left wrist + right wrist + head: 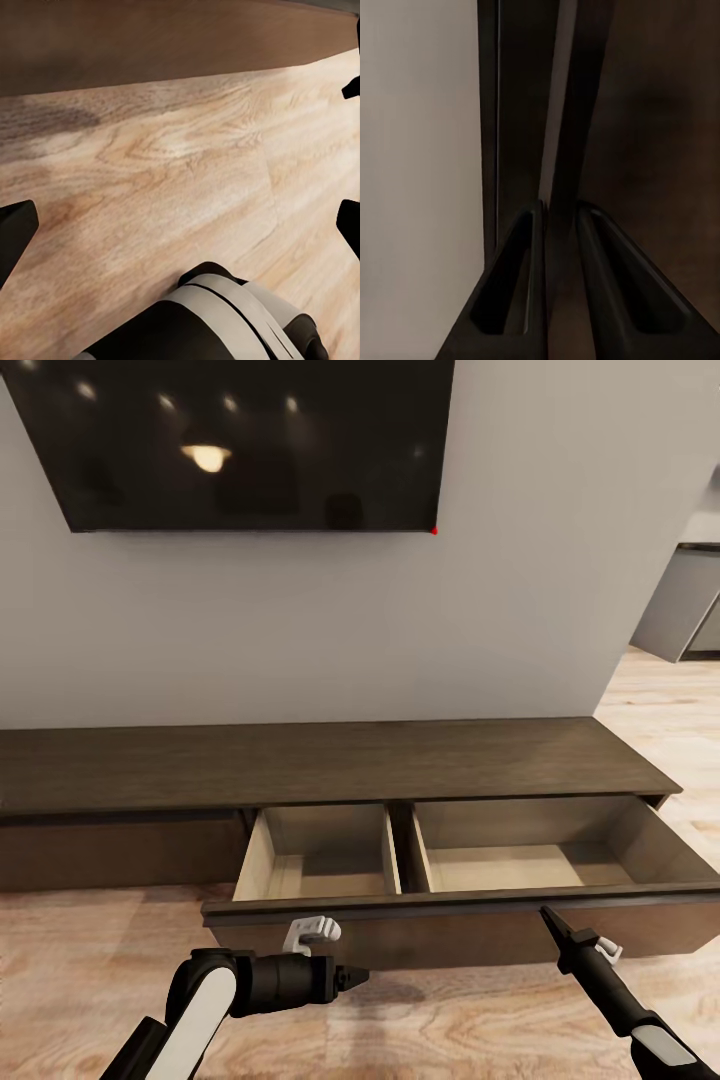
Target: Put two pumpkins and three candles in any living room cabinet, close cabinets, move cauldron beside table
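Observation:
The cabinet (pixel 330 760) is a long, low, dark brown console against the wall. Its wide right-hand drawer (pixel 450 932) is pulled out, and both pale compartments inside are empty. My right gripper (pixel 549 914) sits at the top edge of the drawer front. In the right wrist view my right gripper (pixel 559 214) has its fingers (pixel 510 292) pressed against either side of that thin dark panel. My left gripper (pixel 350 977) hangs low before the drawer front, over the floor, and my left gripper (pixel 184 225) is open and holds nothing. The pumpkins, candles, cauldron and table are out of view.
A black TV (pixel 250 440) hangs on the grey wall above the console. The left drawer front (pixel 120 852) is closed. Light wood plank floor (pixel 450 1020) runs in front. Grey kitchen cabinets (pixel 690 610) stand at the far right.

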Robot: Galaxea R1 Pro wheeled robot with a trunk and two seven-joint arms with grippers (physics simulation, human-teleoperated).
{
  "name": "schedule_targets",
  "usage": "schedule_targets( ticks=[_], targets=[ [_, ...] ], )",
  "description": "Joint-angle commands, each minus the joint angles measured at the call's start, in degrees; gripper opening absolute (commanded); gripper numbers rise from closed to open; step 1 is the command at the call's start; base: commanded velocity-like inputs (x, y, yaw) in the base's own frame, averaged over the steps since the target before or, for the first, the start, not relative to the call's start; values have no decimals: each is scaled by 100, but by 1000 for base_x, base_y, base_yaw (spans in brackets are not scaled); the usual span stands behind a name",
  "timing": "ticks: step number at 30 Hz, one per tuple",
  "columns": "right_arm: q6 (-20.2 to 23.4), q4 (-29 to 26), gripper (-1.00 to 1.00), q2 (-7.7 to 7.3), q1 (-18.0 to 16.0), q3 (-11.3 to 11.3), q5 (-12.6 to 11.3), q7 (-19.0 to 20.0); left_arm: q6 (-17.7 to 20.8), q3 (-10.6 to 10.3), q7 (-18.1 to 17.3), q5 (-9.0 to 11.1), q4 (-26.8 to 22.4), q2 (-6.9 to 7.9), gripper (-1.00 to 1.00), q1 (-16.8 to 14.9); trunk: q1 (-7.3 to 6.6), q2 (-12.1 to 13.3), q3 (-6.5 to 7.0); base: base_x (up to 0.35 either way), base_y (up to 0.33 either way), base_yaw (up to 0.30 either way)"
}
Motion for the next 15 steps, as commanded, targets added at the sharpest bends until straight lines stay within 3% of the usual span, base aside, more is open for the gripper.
schedule_targets(
  ticks=[1,15],
  targets=[
    [99,-5,-100,0,-9,42,-82,351,12,-8,46,47,-5,3,100,-4,-2,-3,-4,-16,0,0],
    [99,-6,-100,-7,-9,42,-82,351,12,-8,46,47,-5,3,100,-4,-2,-3,-4,-29,0,0]
  ],
)
